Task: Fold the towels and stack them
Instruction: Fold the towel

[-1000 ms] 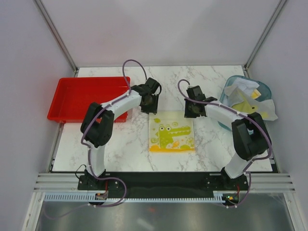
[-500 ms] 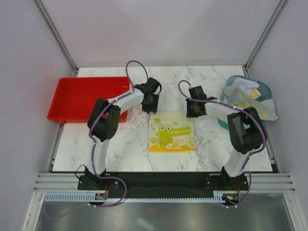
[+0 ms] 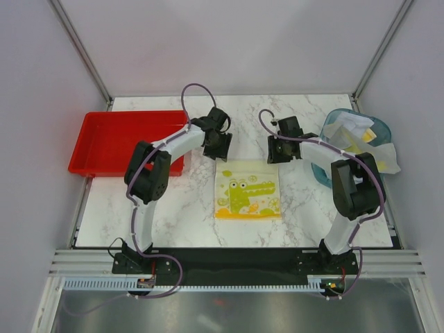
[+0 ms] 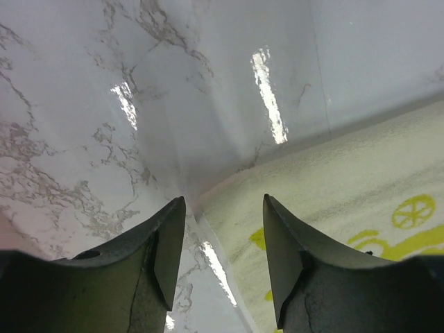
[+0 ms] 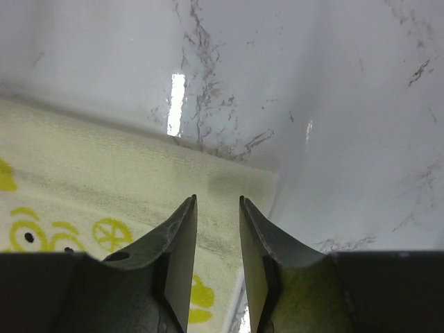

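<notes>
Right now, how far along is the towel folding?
Done: one crocodile-print towel lies flat, unfolded, on the table. In hand: left claw and right claw hover open over its far corners, gripping nothing. Left: fold it, then fold the towels heaped in the teal basket, and stack them; the red tray holds no stack yet.

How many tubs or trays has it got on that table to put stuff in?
2. A red tray lies at the far left; a teal basket stuffed with crumpled towels stands at the far right. None seems hidden.
</notes>
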